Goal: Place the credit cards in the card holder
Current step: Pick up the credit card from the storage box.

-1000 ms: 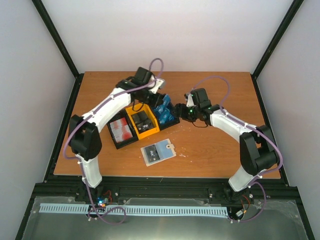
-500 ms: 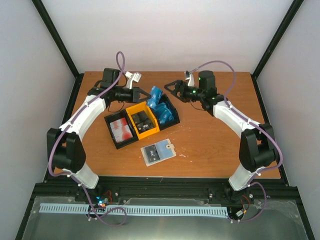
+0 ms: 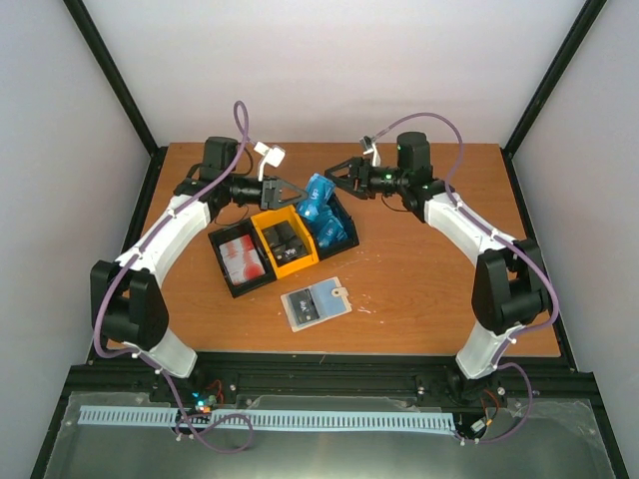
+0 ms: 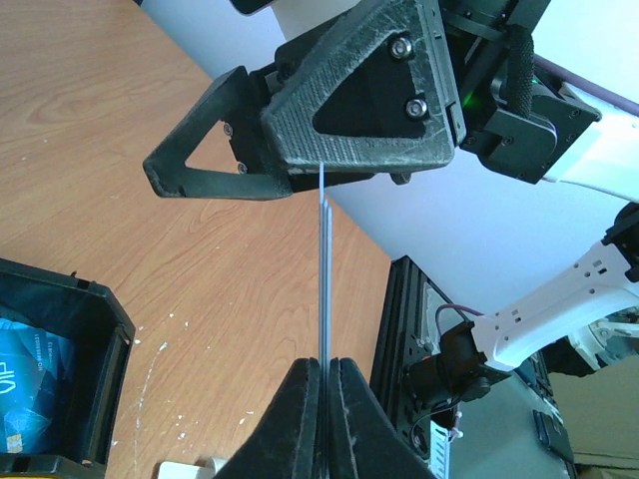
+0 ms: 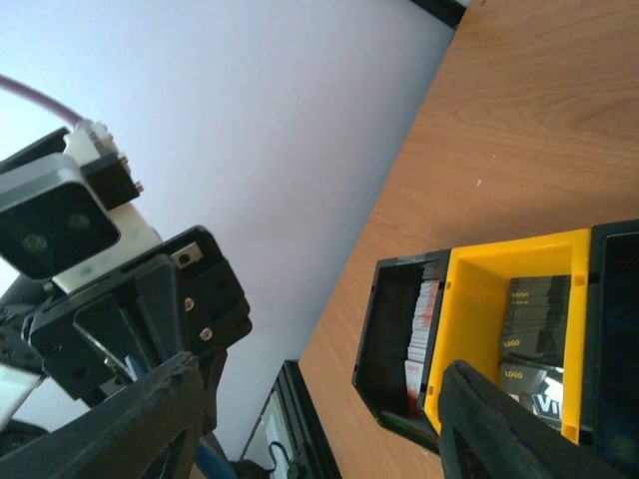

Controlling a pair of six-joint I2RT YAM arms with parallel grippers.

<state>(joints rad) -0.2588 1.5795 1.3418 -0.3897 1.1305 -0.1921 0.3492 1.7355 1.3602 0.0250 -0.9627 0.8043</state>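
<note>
The left gripper (image 3: 297, 193) is clamped tight on a blue card (image 3: 318, 188), which it holds in the air above the far end of the three-compartment tray (image 3: 252, 289). In the left wrist view this card appears edge-on, a thin line running from the pinched fingertips (image 4: 305, 409) straight up to the right gripper (image 3: 339, 182), which faces it from just across. The right gripper's jaws stand wide apart, and its fingers (image 5: 499, 429) are spread to both sides of its own camera's view with nothing gripped between them. I cannot tell whether the card's far edge touches it.

In the tray, red-and-white cards (image 3: 243, 257) fill the left black compartment, black cards (image 3: 285, 238) lie in the yellow middle one, and more blue cards (image 3: 331, 228) sit in the right black one, just under the held card. The card holder (image 3: 315, 302) lies open on the wooden table (image 3: 429, 289), on the near side of the tray and apart from it, with its pale inside facing up and its snap tab pointing right
</note>
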